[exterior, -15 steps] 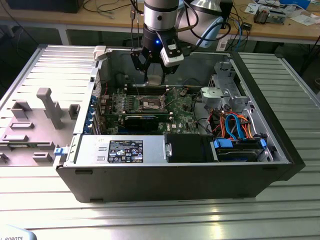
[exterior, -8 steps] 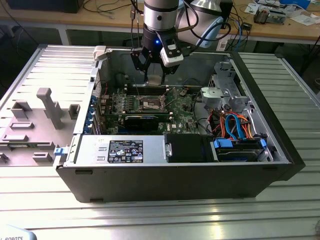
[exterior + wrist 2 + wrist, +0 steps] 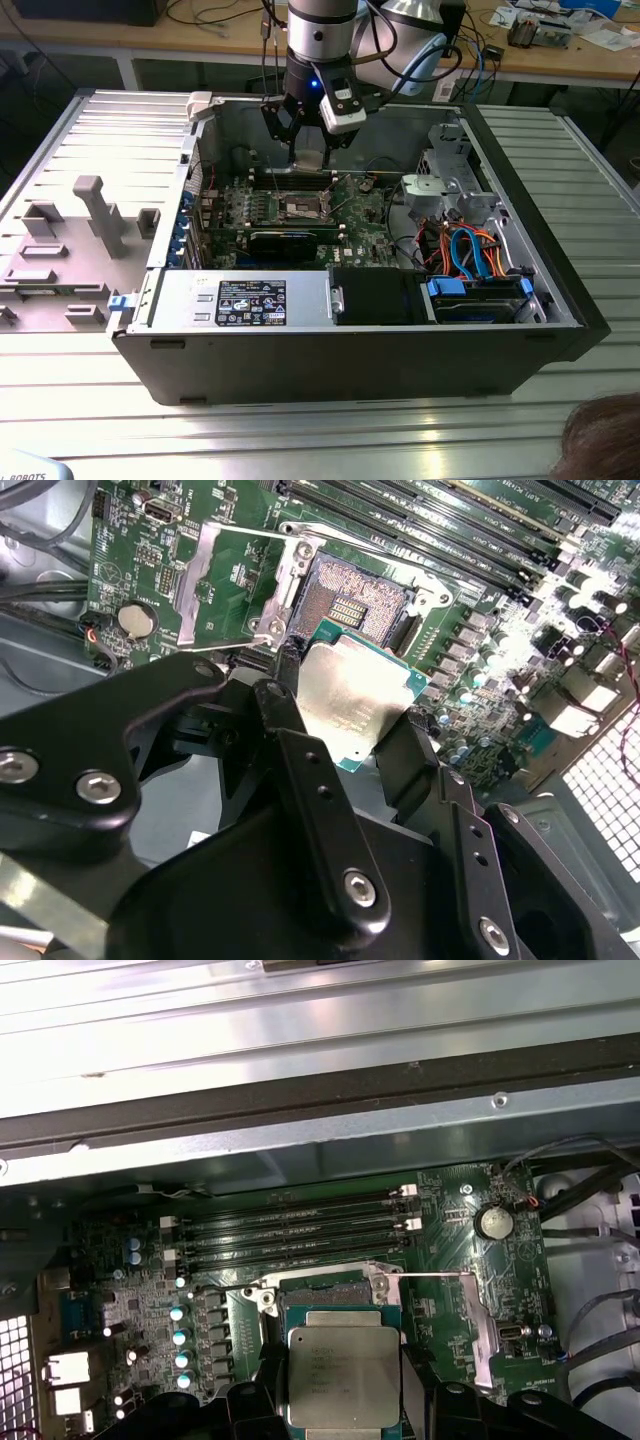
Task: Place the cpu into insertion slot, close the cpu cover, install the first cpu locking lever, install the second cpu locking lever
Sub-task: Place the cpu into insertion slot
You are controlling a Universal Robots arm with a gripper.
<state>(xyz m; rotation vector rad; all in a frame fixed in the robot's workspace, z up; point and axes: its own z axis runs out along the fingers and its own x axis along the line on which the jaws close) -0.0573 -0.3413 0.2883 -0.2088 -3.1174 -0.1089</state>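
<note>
Gripper is inside the open PC case, clamped on the cpu. In both wrist views the two black fingers pinch the chip by opposite edges, closed no further than its width, with the silver lid facing up. The cpu is in the air above the green motherboard, not seated. The insertion slot is open and bare, and its contact field is exposed in the second wrist view. In the first wrist view the chip overlaps one edge of the slot, but it's held well above the board and not yet over the slot. The cpu cover is swung fully open and sits beside the slot, with green board visible through its window; it's also the silver frame in the first wrist view. A thin lever rod runs from the slot's corner toward the cover, unlatched. The memory slots sit just beyond the slot, and the coin cell is near the cover. In the exterior view the arm comes down from the far side of the case.
</note>
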